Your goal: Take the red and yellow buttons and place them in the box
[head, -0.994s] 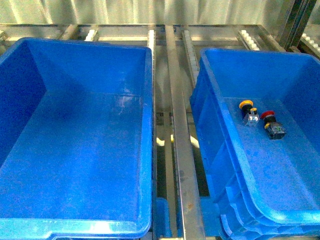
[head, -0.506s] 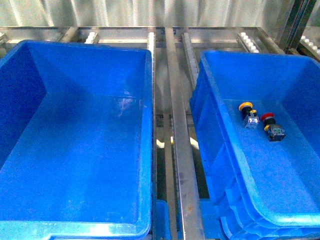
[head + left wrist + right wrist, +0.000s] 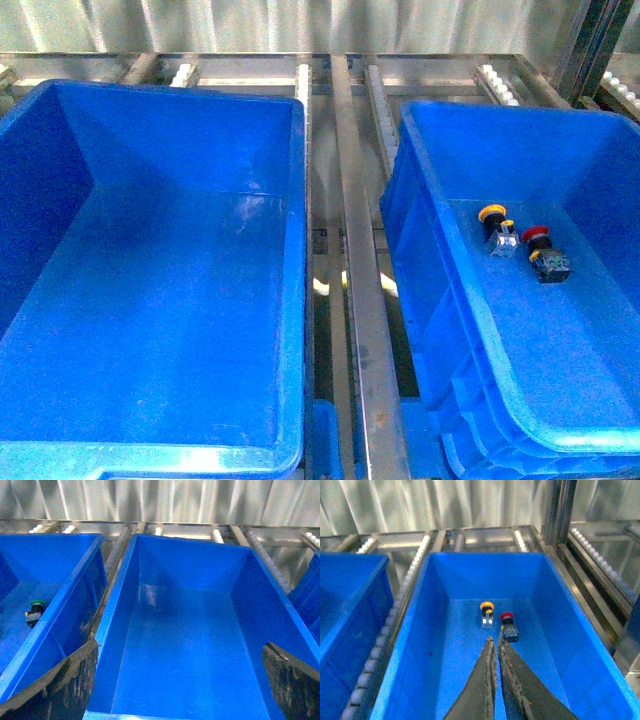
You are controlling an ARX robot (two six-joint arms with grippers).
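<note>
Front view: two blue crates sat side by side on a metal roller rack (image 3: 352, 250). The left crate (image 3: 296, 300) had a single rim and held nothing visible. The box (image 3: 425, 300) on the right showed stacked rims at its near corner, nested in another crate. On its floor, towards the far end, lay the yellow button (image 3: 497, 226) and, just beside it on the right, the red button (image 3: 544, 252), both tipped on their sides with caps pointing away from the robot. Neither arm showed in this view.

Left wrist view: the left gripper (image 3: 180, 680) was spread wide, its two dark fingers (image 3: 55, 685) at the picture's lower corners, holding nothing, above the near end of the single-rimmed crate (image 3: 116, 610). In a further crate (image 3: 75, 595) beside it lay a green-capped switch (image 3: 34, 611).

Right wrist view: the right gripper (image 3: 496, 652) was clenched, fingers pressed together with only a thin slit between them and nothing in it. It hung over the box (image 3: 420, 630), its tips just short of the red button (image 3: 508, 626). The yellow button (image 3: 487, 613) lay close beside the red one, slightly further from the gripper. Both rested on the box floor near the far wall.
</note>
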